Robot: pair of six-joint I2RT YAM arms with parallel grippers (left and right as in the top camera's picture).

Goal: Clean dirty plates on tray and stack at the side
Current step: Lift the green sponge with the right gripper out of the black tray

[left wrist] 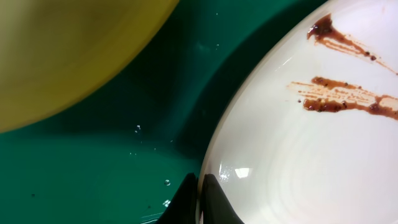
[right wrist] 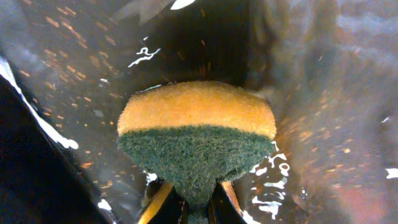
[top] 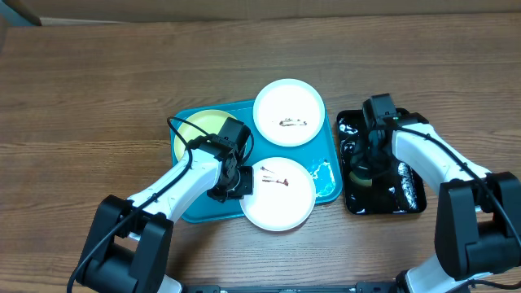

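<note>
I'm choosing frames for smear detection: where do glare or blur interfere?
Overhead: sharp, evenly lit, glare on the wet black tray. Left wrist: yellow-green plate soft, white plate and its smears crisp, one small highlight near the rim. Right wrist: sponge sharp, tray around it blurred, streaked with reflections.

Plates: you have three in all. Two are white, the far white plate (top: pixel 289 112) and the near white plate (top: pixel 278 202), and one is a yellow-green plate (top: pixel 194 130).

Smeared plates you can count: two, both white. The near one shows two dark streaks in the left wrist view.

Trays: two, one blue tray (top: pixel 327 181) and one black tray (top: pixel 350 122).

Sponges: one sponge (right wrist: pixel 196 130), with two layers, yellow and green.

Silvery patches (top: pixel 409 185): only glare on the wet black tray.

Grippers: two, the left gripper (top: pixel 236 185) and the right gripper (top: pixel 364 163).

Tables: one table (top: pixel 81 98).
</note>
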